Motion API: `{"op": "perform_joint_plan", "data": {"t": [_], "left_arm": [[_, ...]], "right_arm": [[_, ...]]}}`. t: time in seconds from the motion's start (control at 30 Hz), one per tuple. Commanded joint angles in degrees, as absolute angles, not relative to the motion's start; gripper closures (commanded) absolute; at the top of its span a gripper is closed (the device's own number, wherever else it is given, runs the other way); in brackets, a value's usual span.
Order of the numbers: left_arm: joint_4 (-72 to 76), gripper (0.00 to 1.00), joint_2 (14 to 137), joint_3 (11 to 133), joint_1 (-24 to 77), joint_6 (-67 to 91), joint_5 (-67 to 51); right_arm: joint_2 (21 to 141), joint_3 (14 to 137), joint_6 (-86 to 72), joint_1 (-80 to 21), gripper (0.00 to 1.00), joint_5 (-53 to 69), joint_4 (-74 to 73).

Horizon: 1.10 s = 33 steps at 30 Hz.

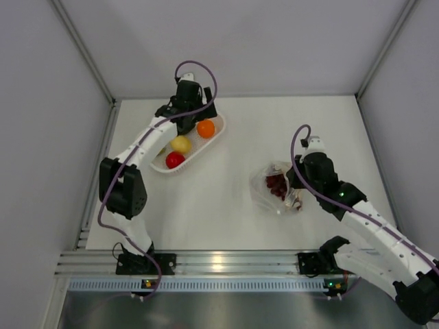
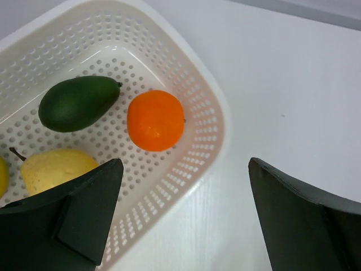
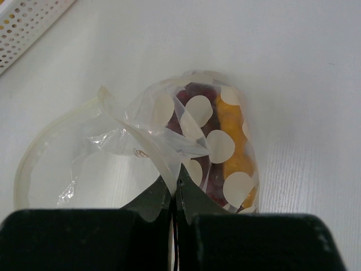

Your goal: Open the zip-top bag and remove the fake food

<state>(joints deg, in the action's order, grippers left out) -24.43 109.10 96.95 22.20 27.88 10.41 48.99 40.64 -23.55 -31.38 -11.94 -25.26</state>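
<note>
clear dotted plastic is what the right pincer [image 3: 174,193] is clenched on: a fold of the zip-top bag [image 3: 221,145], pinched flat between jaws that meet. the bag lies on the table [image 1: 226,212] directly ahead of that pincer. its zip rim gapes in a loop ahead and off to one side of the fingers. inside the film, just ahead of the fingertips, sit a dark grape bunch [image 3: 194,93] and an orange-yellow piece [image 3: 241,157].

the left pincer [image 2: 185,165] is released wide, with nothing between its fingers. it hovers over the far end of the basket [image 2: 217,121]. the orange [image 2: 155,120] lies just ahead of it, the avocado [image 2: 76,103] ahead and further off to the side, and a yellow fruit [image 2: 56,169] close beside one finger. a red apple [image 1: 175,160] rests at the basket's near end.

judging by this, the unloading of the fake food is partly done: five pieces are in the basket and two are left in the bag. the next move calls for the free pincer to cross to the bag's mouth. it should enter low through the loop and close on the grapes, while the other pincer holds the film so the mouth stays open. the crinkly film may snag a finger.

the left arm reaches far forward, elbow folded near its base, wrist pointing down. the right arm is bent, forearm angled inward, wrist held above the table.
</note>
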Motion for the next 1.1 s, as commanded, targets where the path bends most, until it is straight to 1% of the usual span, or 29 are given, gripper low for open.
{"op": "perform_joint_plan", "data": {"t": [0.0, 0.13, 0.17, 0.23, 0.27, 0.33, 0.37, 0.43, 0.47, 0.53, 0.6, 0.7, 0.73, 0.8, 0.83, 0.93, 0.97, 1.0, 1.07], "left_arm": [[-22.9, 0.01, 99.8, 93.5, 26.0, 29.4, 10.0], [-21.7, 0.01, 92.4, 88.9, 32.5, 30.1, 14.0], [-21.1, 0.01, 91.5, 87.3, 36.1, 30.1, 14.6], [-20.2, 0.01, 89.7, 86.1, 39.9, 30.1, 16.7], [-19.8, 0.01, 89.2, 85.4, 43.7, 30.1, 18.5], [-18.3, 0.01, 87.5, 83.5, 47.6, 30.6, 20.1], [-17.4, 0.02, 86.9, 82.7, 51.2, 30.8, 21.5], [-15.2, 0.03, 85.1, 79.9, 54.6, 31.5, 23.3], [-12.8, 0.04, 84.6, 78.9, 57.9, 31.8, 24.5], [-9.6, 0.06, 82.9, 75.6, 60.8, 32.1, 27.2], [-6.4, 0.1, 82.0, 73.8, 64.2, 33.5, 29.3], [-5.0, 0.18, 82.7, 72.2, 66.9, 35.9, 29.6], [-4.6, 0.22, 83.1, 71.7, 67.8, 36.7, 29.5], [-4.0, 0.25, 84.7, 71.7, 68.6, 37.6, 29.7], [-4.0, 0.32, 85.3, 71.9, 68.9, 38.2, 29.4], [-3.2, 0.44, 87.4, 72.1, 69.3, 39.8, 28.5], [-2.8, 0.52, 88.3, 72.0, 69.3, 40.2, 28.5], [-2.1, 0.55, 88.8, 72.1, 69.3, 40.7, 28.5], [-1.5, 0.57, 89.9, 72.2, 69.3, 41.0, 28.5]], "right_arm": [[49.4, 43.8, -23.0, -31.6, 1.0, -11.6, -22.9], [49.1, 44.1, -23.0, -31.6, 1.0, -11.9, -22.8], [49.1, 44.3, -22.9, -31.6, 1.0, -12.0, -22.8], [49.0, 44.7, -22.8, -31.6, 1.0, -12.0, -23.2], [49.0, 45.0, -22.7, -31.6, 1.0, -12.2, -23.6], [48.9, 45.3, -22.4, -31.6, 1.0, -12.5, -24.2], [48.8, 45.5, -22.2, -31.6, 1.0, -12.9, -24.6], [48.4, 45.4, -22.1, -31.6, 1.0, -13.4, -24.8], [48.2, 45.4, -22.0, -31.6, 1.0, -13.7, -24.9], [47.6, 45.3, -22.0, -31.6, 1.0, -14.0, -25.0], [47.4, 45.4, -22.1, -31.6, 1.0, -14.4, -25.5], [46.8, 45.2, -22.5, -31.6, 1.0, -14.8, -25.4], [46.8, 45.1, -22.7, -31.6, 1.0, -14.8, -25.4], [46.3, 45.0, -22.9, -31.6, 1.0, -14.8, -25.4], [46.1, 45.0, -23.0, -31.6, 1.0, -14.8, -25.4], [45.5, 44.8, -23.4, -31.6, 1.0, -14.9, -25.5], [45.1, 44.7, -23.6, -31.6, 1.0, -15.0, -25.5], [44.9, 44.7, -23.6, -31.6, 1.0, -15.1, -25.5], [44.6, 44.6, -23.8, -31.6, 1.0, -15.0, -25.6]]}}
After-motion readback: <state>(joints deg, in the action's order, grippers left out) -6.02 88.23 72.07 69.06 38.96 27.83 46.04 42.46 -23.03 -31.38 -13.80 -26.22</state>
